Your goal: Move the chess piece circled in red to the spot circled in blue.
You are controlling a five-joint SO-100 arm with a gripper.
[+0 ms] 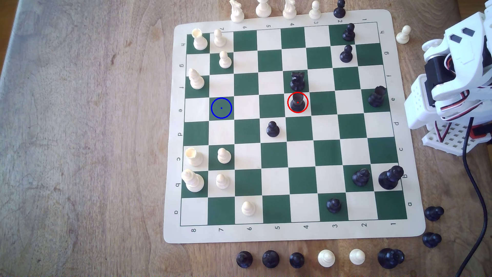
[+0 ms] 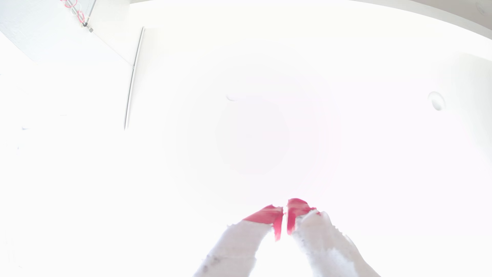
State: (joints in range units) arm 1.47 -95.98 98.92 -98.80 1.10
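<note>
Here, exterior view, piece: the black rook-like chess piece with a plain cylindrical tower (image 1: 297,103) stands upright on a cream square, ringed in red, about mid-board.
Exterior view, neighbours: a black knight with a jagged horse head (image 1: 297,81) sits on the green square just beside it, toward the far edge; a small ball-headed black pawn (image 1: 272,129) stands diagonally near on the other side. I judge the tight spacing means I must come down from above, not sweep in sideways.
Exterior view, target: the dark green square circled in thin blue (image 1: 221,108) lies in the same row, well apart toward the exterior view's left, with bare squares between, so I judge a straight carry along the row will do.
Exterior view, board: the cream-and-green vinyl chess mat (image 1: 279,234) lies flat on the wooden bench (image 1: 80,133); captured pieces line its edges.
Exterior view, my arm: my white printed arm with red and black wires (image 1: 452,80) is folded back at the exterior view's right, off the board.
Wrist view, gripper: my gripper (image 2: 285,210) points into washed-out white glare; its red-taped tips (image 2: 269,214) sit nearly together, clenched on nothing.
Progress: not yet begun, by my reckoning.
</note>
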